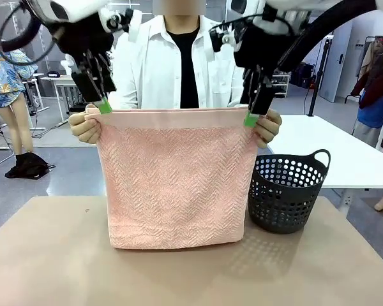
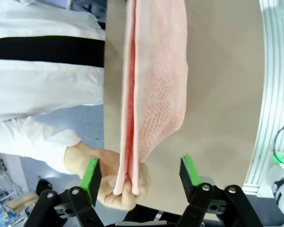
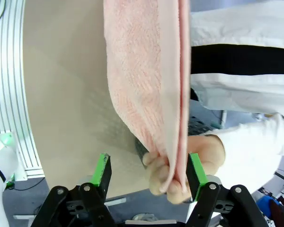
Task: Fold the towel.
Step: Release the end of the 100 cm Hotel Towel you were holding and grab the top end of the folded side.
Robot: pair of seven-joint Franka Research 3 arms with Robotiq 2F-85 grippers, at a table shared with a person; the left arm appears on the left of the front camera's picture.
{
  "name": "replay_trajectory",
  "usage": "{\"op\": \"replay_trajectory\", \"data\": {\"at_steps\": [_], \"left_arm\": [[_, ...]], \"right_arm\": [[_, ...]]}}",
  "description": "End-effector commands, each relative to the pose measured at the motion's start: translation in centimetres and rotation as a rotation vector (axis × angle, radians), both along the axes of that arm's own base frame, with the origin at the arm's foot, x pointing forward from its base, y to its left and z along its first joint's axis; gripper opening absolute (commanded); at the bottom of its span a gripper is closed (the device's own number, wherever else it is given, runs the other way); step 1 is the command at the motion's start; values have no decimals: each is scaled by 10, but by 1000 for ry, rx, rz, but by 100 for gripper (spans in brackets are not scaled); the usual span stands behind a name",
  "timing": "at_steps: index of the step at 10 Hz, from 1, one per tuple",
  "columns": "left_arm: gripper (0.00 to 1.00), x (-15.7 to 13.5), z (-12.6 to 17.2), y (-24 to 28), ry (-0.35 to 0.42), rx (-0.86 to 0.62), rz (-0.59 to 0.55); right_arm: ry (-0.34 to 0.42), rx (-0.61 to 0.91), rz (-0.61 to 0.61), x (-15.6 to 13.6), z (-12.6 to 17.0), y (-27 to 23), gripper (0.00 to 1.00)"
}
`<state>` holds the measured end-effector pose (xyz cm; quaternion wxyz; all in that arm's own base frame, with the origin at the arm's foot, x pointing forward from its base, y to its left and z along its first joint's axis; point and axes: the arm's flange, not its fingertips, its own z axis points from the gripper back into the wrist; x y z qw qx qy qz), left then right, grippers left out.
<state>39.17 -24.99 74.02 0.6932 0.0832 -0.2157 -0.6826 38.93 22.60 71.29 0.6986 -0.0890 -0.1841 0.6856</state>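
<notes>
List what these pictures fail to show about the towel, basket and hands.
- Front view: the hanging salmon-pink terry-cloth towel hides the strip of table behind it. Whether its lower edge touches the table is unclear.
- Front view: the inside of the dark grey perforated plastic basket is hidden by its own wall, and the towel covers one side.
- Left wrist view: the towel corner covers part of the person's hand.

White arms (image 1: 70,7) end in black jaws with green pads (image 1: 105,107); the person (image 1: 179,64) wears a white shirt (image 1: 150,64).
</notes>
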Motion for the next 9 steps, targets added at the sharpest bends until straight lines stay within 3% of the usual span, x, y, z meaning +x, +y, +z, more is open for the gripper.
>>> {"op": "replay_trajectory", "data": {"at_steps": [1,6,9], "left_arm": [[100,-5,6,3,-33,-27,21],[100,0,1,0,-34,-15,16],[100,31,-12,-5,23,-13,-28]], "right_arm": [[-54,-38,14,-4,7,-1,80],[-56,-38,35,1,8,6,80],[-41,-32,38,31,3,19,80]]}}
